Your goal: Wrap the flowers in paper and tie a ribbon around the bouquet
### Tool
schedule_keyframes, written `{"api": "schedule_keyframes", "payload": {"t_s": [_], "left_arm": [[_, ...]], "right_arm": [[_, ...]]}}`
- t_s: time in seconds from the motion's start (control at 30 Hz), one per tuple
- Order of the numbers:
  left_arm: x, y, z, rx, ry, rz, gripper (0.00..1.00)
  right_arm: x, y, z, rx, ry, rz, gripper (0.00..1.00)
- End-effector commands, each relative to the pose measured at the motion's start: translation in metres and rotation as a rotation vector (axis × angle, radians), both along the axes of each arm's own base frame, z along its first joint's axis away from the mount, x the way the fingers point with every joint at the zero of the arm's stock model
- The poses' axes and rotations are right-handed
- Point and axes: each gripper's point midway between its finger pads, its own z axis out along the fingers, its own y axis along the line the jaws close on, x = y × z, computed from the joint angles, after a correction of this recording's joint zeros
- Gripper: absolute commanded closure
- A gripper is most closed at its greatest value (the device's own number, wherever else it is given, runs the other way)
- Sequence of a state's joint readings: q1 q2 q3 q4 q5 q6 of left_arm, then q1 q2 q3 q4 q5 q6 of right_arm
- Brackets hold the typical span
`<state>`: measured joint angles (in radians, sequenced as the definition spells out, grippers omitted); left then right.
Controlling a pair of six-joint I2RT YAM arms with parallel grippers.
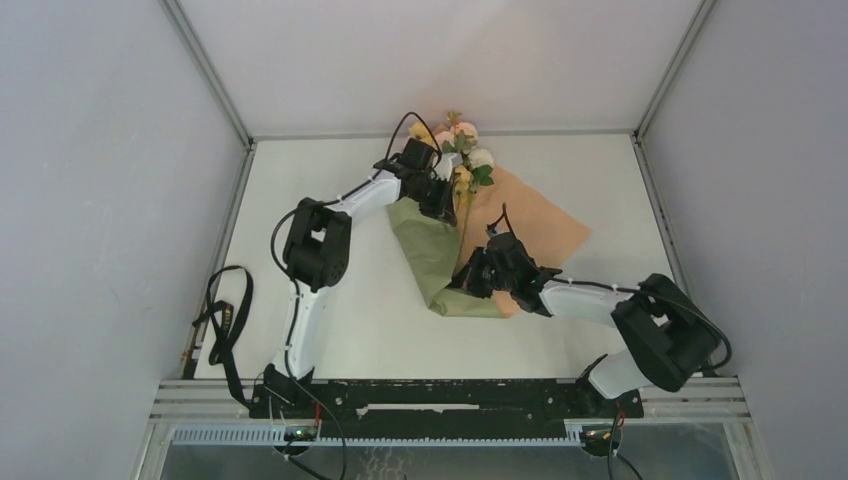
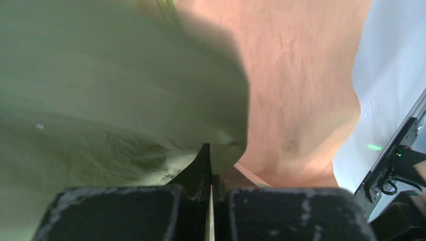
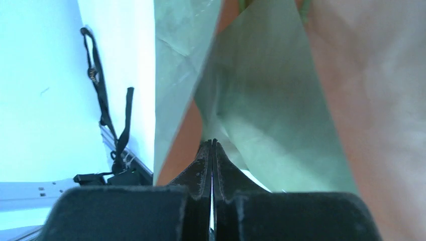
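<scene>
The flowers [image 1: 462, 138], pink, white and yellow, lie at the far middle of the table, heads past the paper's top edge. The paper lies under them: peach face [image 1: 535, 225] spread right, olive face [image 1: 432, 255] folded over the stems from the left. My left gripper [image 1: 440, 200] sits on the fold just below the blooms, shut on the olive flap's edge [image 2: 228, 145]. My right gripper [image 1: 466, 283] is shut at the cone's lower end, tips [image 3: 212, 142] against the olive paper [image 3: 271, 115]; nothing shows between them. A black strip [image 1: 222, 318], apparently the ribbon, lies at the table's left edge.
Grey walls close the table on three sides, with metal rails [image 1: 240, 200] along the left and right edges. The arms' base rail [image 1: 440, 395] runs along the near edge. In the right wrist view the black strip [image 3: 100, 95] lies on the white table.
</scene>
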<state>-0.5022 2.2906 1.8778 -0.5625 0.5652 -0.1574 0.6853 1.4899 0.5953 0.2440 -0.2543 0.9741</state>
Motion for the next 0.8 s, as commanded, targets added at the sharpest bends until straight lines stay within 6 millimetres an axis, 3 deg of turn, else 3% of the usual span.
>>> {"api": "schedule_keyframes", "payload": {"t_s": [0.0,0.13,0.33,0.43,0.6,0.77], "left_arm": [[0.006,-0.011,0.014,-0.009,-0.075,-0.027,1.0],[0.0,-0.019,0.034,-0.023,-0.115,-0.05,1.0],[-0.026,-0.039,0.083,-0.063,-0.216,-0.134,1.0],[-0.038,-0.051,0.087,-0.067,-0.231,-0.167,1.0],[-0.035,-0.062,0.063,-0.028,-0.217,-0.165,1.0],[-0.023,-0.064,0.019,0.033,-0.172,-0.139,1.0]], "right_arm": [[-0.009,-0.038,-0.013,-0.17,-0.005,-0.051,1.0],[-0.01,-0.051,-0.029,-0.168,0.039,-0.059,1.0],[-0.009,-0.056,-0.059,-0.106,0.126,-0.078,1.0],[-0.01,-0.056,-0.066,-0.087,0.145,-0.081,1.0],[-0.012,-0.057,-0.063,-0.058,0.132,-0.102,1.0],[-0.01,-0.057,-0.044,-0.062,0.066,-0.118,1.0]]}}
